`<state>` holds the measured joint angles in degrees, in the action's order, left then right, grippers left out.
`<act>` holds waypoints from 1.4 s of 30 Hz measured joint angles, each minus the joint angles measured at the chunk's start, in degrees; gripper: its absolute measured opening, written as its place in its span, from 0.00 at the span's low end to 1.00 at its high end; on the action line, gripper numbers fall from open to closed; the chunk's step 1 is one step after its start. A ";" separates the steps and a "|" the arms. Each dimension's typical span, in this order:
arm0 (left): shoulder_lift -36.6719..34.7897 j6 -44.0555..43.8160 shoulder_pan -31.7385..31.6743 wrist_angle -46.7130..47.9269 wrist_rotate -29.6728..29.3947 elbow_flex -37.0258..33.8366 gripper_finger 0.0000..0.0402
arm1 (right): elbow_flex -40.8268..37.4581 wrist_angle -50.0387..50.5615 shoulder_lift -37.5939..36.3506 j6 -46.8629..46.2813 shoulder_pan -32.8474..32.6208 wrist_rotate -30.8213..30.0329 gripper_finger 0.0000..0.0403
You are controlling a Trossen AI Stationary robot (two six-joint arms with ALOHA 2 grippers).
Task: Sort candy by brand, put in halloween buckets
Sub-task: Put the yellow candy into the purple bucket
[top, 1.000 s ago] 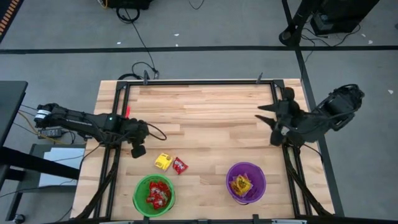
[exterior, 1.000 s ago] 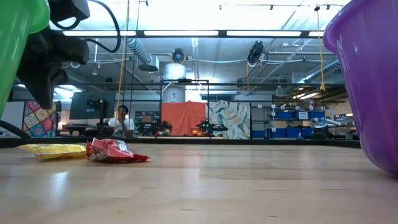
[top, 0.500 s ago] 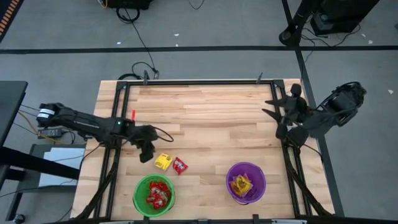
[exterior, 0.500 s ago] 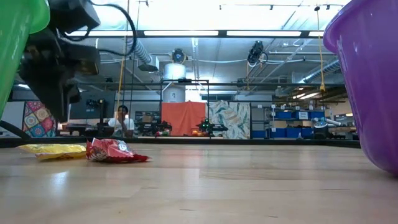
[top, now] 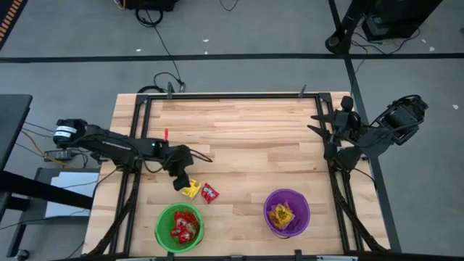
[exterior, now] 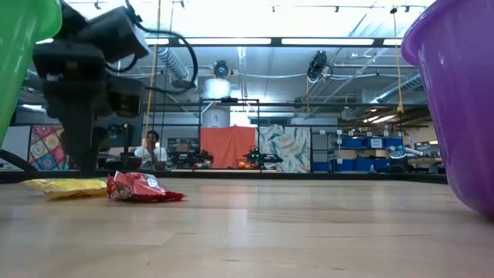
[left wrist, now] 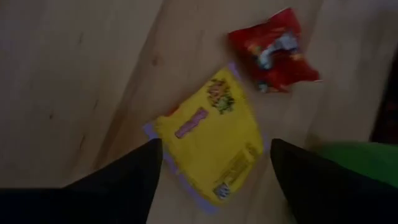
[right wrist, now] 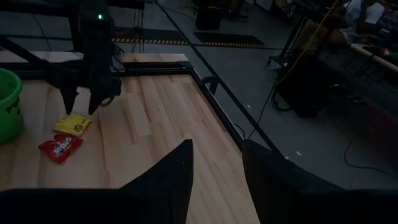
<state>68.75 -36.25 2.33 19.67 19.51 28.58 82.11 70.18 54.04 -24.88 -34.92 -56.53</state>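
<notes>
Here, what we see, taking the left gripper as our reference:

Left gripper: we see the left gripper (top: pixel 181 180) directly above the flat yellow foil candy packet (left wrist: pixel 210 147), fingers spread wide apart with nothing between them, one finger (left wrist: pixel 124 180) on each side of the packet in the wrist view.

Yellow packet: it lies flat on the pale wooden plank table (top: pixel 246 138) just under the fingertips; whether they touch it we cannot tell.

Red packet: a small crumpled red foil candy packet (top: pixel 209 192) lies just beside the yellow one, on the side away from the left arm's base.

Green bucket: the round bright green plastic pail (top: pixel 179 227) stands near the gripper, toward the table's front edge, with red packets inside.

Purple bucket: the round purple plastic pail (top: pixel 286 212) stands well apart from the gripper, past the red packet, with yellow packets inside.

Right gripper: we see the right gripper (top: pixel 325 135) waiting at the table's far right edge, well apart from all candy, fingers partly apart and empty.
</notes>
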 joint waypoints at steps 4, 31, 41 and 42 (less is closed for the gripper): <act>5.07 -0.07 0.02 -2.56 0.27 0.00 0.77 | 0.00 -0.08 0.00 0.04 0.00 0.04 0.37; 15.85 -0.16 0.17 -16.72 -13.69 0.20 0.30 | -0.02 -11.53 0.04 10.32 0.00 2.49 0.37; 16.11 5.01 -0.01 -19.64 -15.46 -0.06 0.02 | -0.02 -12.73 0.04 10.52 0.00 3.14 0.37; 16.13 5.56 -0.09 -20.37 -14.94 -0.08 0.02 | -0.02 -12.73 0.04 10.54 0.00 3.15 0.37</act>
<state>84.88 -30.70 2.23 -0.71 4.57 28.50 82.08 57.45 54.08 -14.35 -34.92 -53.39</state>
